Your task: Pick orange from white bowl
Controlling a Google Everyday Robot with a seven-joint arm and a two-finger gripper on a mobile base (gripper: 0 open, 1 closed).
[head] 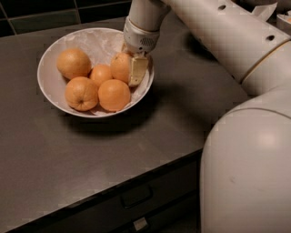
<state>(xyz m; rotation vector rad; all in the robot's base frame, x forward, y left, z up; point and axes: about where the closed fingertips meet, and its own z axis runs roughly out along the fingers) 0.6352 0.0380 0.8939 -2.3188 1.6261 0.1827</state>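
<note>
The white bowl [46, 75] sits on the dark counter at the upper left, lined with crinkled white paper. It holds several oranges. My gripper [126, 73] reaches down into the bowl's right side from above. It is still closing on the rightmost orange [119, 67]; one cream finger [137, 71] presses its right side and the other is hidden behind the fruit. The other oranges lie to the left at the back [73, 63], in the middle [101, 74] and in front [113, 94].
My arm [213, 32] runs from the bowl to the upper right, and my large white body [250, 168] fills the lower right. The dark counter [68, 159] ends at a front edge above a drawer [136, 195]. White items [268, 11] stand at the far right.
</note>
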